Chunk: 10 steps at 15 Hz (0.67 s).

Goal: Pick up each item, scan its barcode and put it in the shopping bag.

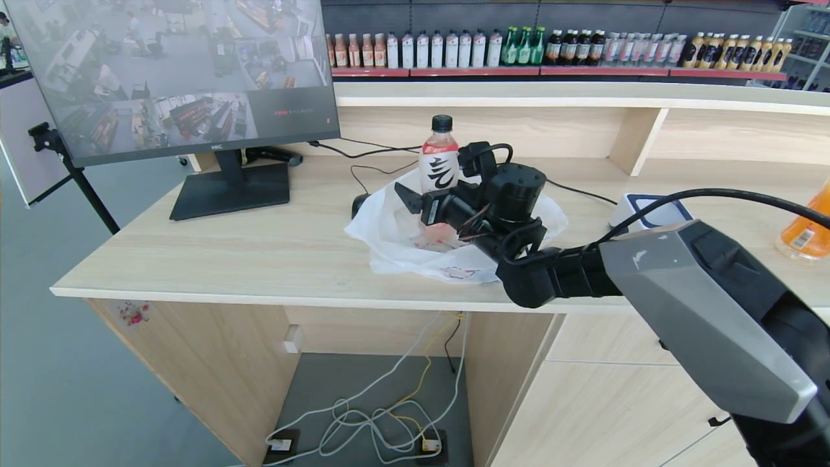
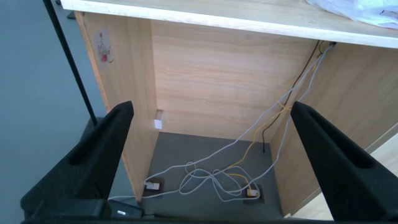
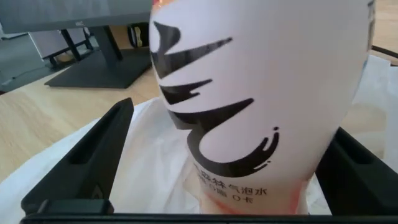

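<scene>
Shop: a drinks shelf runs along the back, and a monitor stands at ten o'clock on my pale wood bench.
Shopping bag: white, slumped open mid-bench.
Bottle: white label, black cap, upright in the bag's mouth.
Right pincer: spread wide either side of that bottle, not clamping it as far as I see.
Left pincer: spread, empty, low before the bench's underside.
Progress: I judge this item nearly bagged. An orange bottle at three o'clock awaits scanning, near a white-and-blue box, possibly the scanner.
</scene>
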Motion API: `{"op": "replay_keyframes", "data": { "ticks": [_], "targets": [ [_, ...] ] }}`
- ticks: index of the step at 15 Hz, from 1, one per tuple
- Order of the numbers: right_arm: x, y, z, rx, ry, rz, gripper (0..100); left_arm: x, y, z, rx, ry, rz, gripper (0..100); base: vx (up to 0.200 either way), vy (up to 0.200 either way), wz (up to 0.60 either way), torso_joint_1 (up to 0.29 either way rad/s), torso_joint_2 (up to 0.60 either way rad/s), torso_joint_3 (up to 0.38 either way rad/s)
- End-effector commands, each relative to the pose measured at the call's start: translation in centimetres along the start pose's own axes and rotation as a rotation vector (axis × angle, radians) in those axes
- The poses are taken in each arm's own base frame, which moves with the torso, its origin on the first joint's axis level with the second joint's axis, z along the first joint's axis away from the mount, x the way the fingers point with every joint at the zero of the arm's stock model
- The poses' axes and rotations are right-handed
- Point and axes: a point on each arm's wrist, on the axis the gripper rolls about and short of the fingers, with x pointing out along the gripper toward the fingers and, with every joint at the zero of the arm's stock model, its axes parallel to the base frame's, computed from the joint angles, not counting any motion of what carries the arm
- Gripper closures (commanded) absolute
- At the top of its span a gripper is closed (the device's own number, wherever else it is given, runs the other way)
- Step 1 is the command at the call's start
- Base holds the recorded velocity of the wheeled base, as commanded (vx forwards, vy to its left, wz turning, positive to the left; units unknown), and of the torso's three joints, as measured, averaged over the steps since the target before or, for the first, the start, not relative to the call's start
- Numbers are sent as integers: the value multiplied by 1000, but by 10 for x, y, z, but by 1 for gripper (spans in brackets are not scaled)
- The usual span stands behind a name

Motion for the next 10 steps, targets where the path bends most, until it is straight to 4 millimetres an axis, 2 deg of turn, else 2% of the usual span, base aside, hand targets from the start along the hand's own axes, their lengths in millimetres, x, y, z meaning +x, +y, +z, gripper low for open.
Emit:
{"op": "replay_keyframes", "data": {
  "ticks": [1,5,7,8,10],
  "targets": [
    [-8,10,21,4,-21,17,0,0,0,0,1,0,0,0,0,0,0,0,0,0],
    [-29,11,25,4,-22,24,0,0,0,0,4,0,0,0,0,0,0,0,0,0],
    [-55,14,38,2,-38,32,0,0,0,0,4,0,0,0,0,0,0,0,0,0],
    [-55,14,38,2,-38,32,0,0,0,0,4,0,0,0,0,0,0,0,0,0],
    [-104,21,55,-22,-43,62,0,0,0,0,4,0,0,0,0,0,0,0,0,0]
  ]
}}
